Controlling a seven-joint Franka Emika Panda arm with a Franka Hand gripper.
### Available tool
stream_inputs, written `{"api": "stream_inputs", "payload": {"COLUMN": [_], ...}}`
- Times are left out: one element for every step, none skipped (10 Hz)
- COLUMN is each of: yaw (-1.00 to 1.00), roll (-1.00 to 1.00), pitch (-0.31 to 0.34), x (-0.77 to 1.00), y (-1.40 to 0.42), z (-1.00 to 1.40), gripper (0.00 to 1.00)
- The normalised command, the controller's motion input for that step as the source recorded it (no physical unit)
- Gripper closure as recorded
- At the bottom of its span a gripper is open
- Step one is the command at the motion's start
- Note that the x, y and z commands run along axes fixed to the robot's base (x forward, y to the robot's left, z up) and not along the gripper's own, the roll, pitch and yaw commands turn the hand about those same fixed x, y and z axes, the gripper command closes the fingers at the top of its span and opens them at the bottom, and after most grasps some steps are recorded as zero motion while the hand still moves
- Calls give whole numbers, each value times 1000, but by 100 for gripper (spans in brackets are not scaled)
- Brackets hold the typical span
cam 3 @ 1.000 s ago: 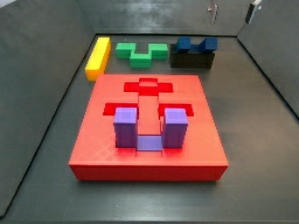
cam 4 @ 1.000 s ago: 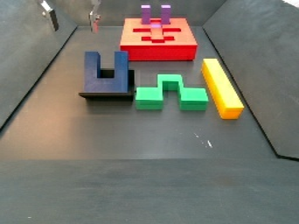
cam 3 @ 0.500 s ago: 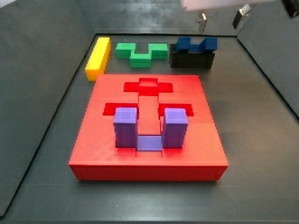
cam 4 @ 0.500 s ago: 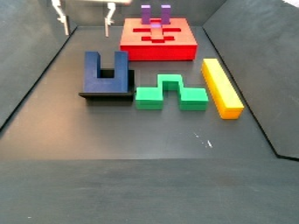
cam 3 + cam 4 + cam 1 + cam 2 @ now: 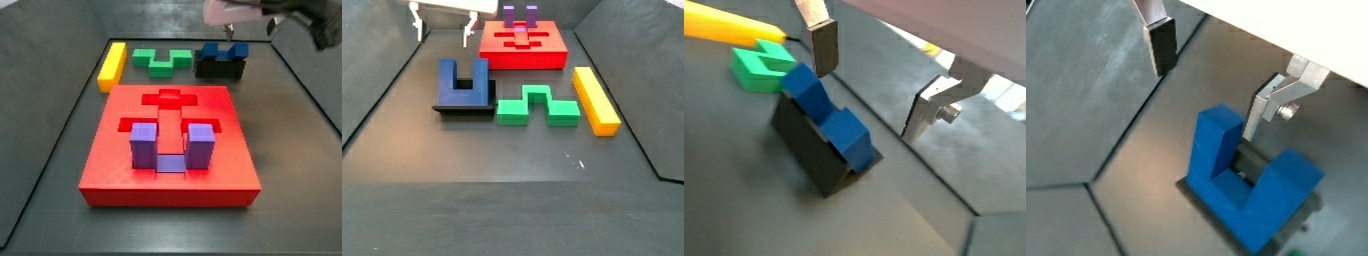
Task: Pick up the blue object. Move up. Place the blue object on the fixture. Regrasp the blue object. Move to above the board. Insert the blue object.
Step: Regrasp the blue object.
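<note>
The dark blue U-shaped blue object (image 5: 222,50) rests on the black fixture (image 5: 221,70) at the back right, beyond the red board (image 5: 127,170). In a side view it stands on the fixture (image 5: 469,108) with its prongs (image 5: 462,78) pointing up. My gripper (image 5: 249,27) hangs above it, open and empty; it also shows in a side view (image 5: 444,28). In both wrist views the blue object (image 5: 828,118) (image 5: 1247,172) sits below and to one side of the open gripper (image 5: 871,82) (image 5: 1211,82), outside the gap between the silver fingers (image 5: 823,46) (image 5: 1160,46).
A purple U-shaped block (image 5: 167,145) stands in a recess at the board's near end. A green notched block (image 5: 167,60) and a yellow bar (image 5: 112,64) lie beside the fixture, seen also in a side view (image 5: 537,106) (image 5: 595,98). Dark walls enclose the floor.
My gripper has come down from the top edge of both side views toward the blue object on the fixture. The pieces have not moved.
</note>
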Motion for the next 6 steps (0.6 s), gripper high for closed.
{"api": "stream_inputs", "payload": {"yaw": [-154,0,443,651,594,731], "roll": [717,729,494,194,189,123], "pitch": [134,57,-40,-220,-311,-306], "x": [157,0,-429,-326,-300,-9], "y": [66,40,337,274,229,220], "z": [-551,-543,-586,-237,-63,0], "gripper": [0,0,0,0,0,0]}}
